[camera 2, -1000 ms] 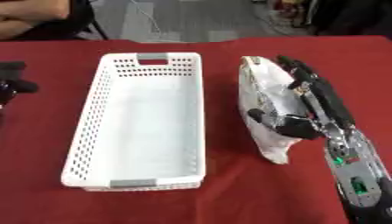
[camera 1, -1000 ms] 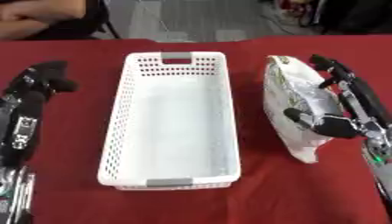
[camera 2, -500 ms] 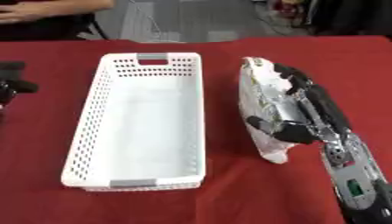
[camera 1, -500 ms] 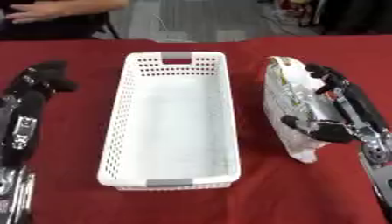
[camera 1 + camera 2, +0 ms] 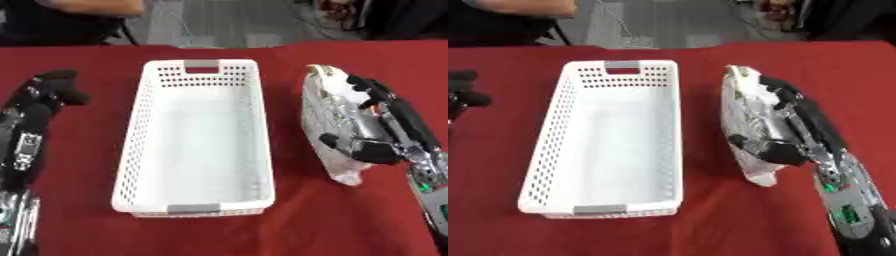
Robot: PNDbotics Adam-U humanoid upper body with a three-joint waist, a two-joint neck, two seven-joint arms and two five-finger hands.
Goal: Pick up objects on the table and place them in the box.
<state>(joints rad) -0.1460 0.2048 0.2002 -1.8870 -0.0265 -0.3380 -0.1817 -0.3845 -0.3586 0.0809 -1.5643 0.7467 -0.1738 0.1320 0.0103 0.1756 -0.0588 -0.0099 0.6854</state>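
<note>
A long white plastic basket with perforated walls (image 5: 140, 150) sits lengthwise in the middle of a table covered in red cloth (image 5: 79, 210), its grey handle inserts at the near and far short ends. Nothing lies inside it; its white floor is bare. Just to the right of the basket, apart from its wall, a long white and silver crinkled packet (image 5: 325, 112) lies lengthwise on the cloth, one end toward the far side of the table, the other end bunched toward the near side. The robot's black right hand (image 5: 378, 125) rests over this packet from the right, its fingers (image 5: 359, 84) stretched along the top near the far end and its thumb (image 5: 332, 141) curled in against the packet's left side lower down, so the hand is closed around the bag. The packet lies on the table. The robot's black left hand (image 5: 54, 90) shows at the left edge, well apart from the basket, holding nothing; whether its fingers are curled or relaxed cannot be told. Compared with a second ago, the right hand has settled lower and more squarely over the packet, while the basket, the packet and the left hand lie where they did.
</note>
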